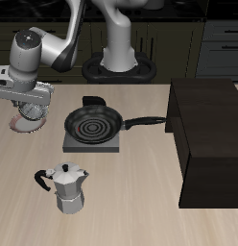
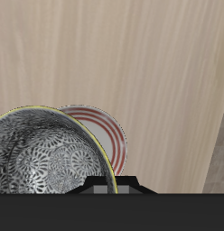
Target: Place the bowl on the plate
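In the exterior view the gripper (image 1: 28,104) covers only the top part of the bowl, so most of the bowl (image 1: 31,119) and the plate (image 1: 17,124) show below it, but you cannot tell if the fingers are squeezing the bowl. In the wrist view the bowl (image 2: 51,153) hides a big part of the plate (image 2: 105,133), and the picture's edge cuts the bowl off. The dark cabinet (image 1: 212,144) is cut off by the edge too.

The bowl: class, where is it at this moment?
The bowl hangs in the gripper just above the plate, beside the frying pan.
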